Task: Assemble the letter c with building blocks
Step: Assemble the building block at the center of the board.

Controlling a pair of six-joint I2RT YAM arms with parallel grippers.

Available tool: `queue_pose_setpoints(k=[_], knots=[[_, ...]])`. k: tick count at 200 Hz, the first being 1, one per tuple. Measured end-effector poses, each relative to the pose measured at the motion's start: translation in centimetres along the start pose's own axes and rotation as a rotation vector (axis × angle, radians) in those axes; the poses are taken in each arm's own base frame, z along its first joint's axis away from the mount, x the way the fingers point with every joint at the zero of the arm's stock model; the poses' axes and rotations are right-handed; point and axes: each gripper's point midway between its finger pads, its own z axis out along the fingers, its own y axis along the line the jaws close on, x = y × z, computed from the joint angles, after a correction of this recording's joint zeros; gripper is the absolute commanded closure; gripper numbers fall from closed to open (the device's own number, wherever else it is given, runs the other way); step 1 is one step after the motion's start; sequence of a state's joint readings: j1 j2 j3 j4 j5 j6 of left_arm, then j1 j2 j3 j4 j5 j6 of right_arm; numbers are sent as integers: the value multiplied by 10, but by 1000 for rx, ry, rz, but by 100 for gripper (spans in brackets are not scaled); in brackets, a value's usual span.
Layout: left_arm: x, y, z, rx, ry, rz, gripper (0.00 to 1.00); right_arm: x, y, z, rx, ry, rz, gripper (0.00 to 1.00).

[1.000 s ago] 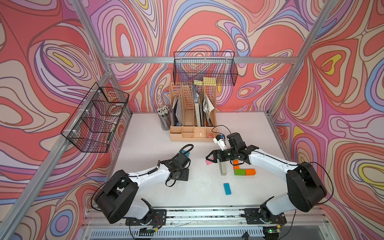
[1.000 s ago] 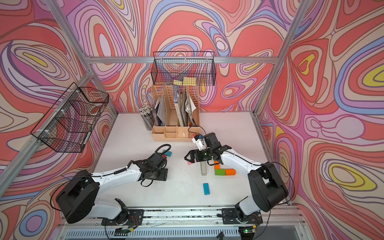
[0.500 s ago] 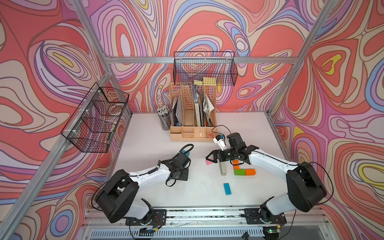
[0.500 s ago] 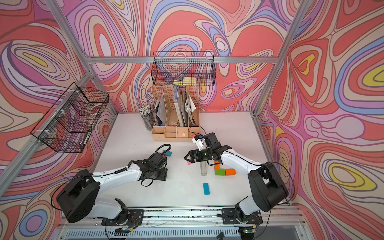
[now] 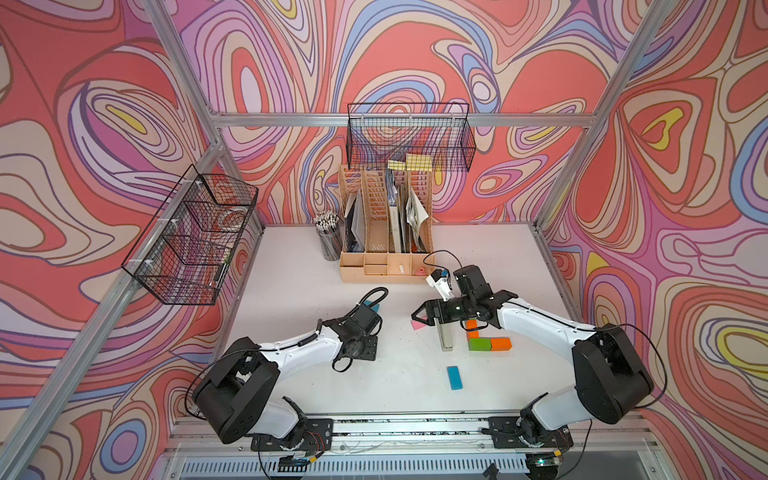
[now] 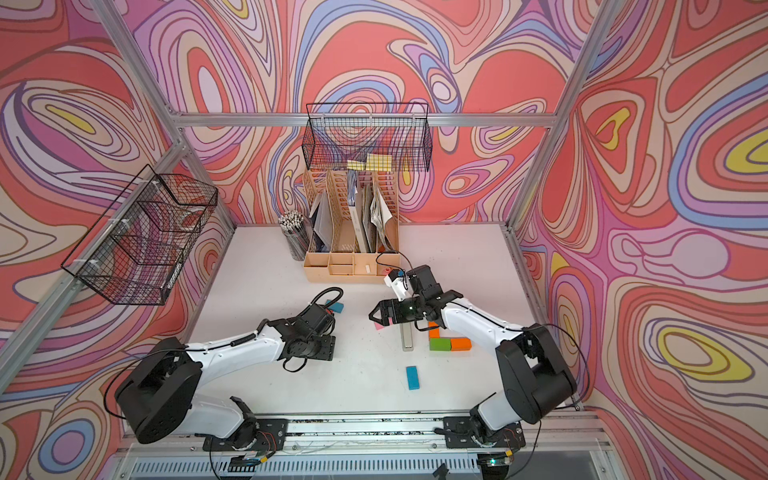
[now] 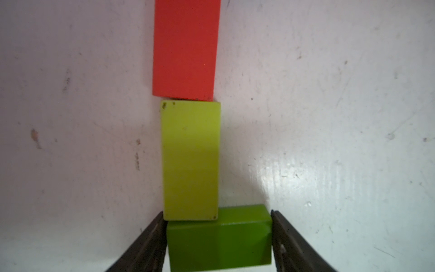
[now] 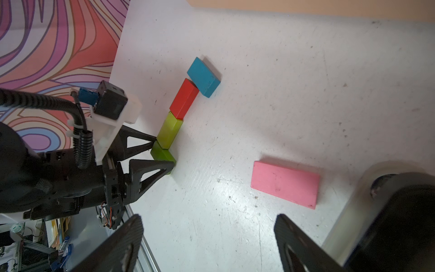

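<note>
Left wrist view: your left gripper (image 7: 217, 219) straddles the dark green block (image 7: 220, 240), pressed against both its ends, so it looks clamped. The lime block (image 7: 190, 162) butts its far side, the red block (image 7: 186, 49) end-on beyond, both flat on the worktop (image 7: 329, 94). Your right gripper (image 8: 209, 219) gapes wide, holding nothing; the pink block (image 8: 284, 184) lies just ahead of it, touching neither jaw.

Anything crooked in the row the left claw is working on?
Yes. The blue block at the row's far end lies skewed against the red block, not squared to it. The red block also sits slightly off-line from the lime block. The left claw is closed on the dark green block.
</note>
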State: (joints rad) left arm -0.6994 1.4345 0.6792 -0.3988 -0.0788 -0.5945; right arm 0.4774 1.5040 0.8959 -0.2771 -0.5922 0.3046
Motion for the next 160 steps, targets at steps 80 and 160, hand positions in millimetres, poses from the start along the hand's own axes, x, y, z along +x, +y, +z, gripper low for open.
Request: queue_pose_setpoints(k=[80,160], knots=[[-1,-1,0,0,-1,7,31,0,0,0,0,0,0,9],[-3,-2,1,-2,-1,15,29,1,-1,1,1,4,3,9]])
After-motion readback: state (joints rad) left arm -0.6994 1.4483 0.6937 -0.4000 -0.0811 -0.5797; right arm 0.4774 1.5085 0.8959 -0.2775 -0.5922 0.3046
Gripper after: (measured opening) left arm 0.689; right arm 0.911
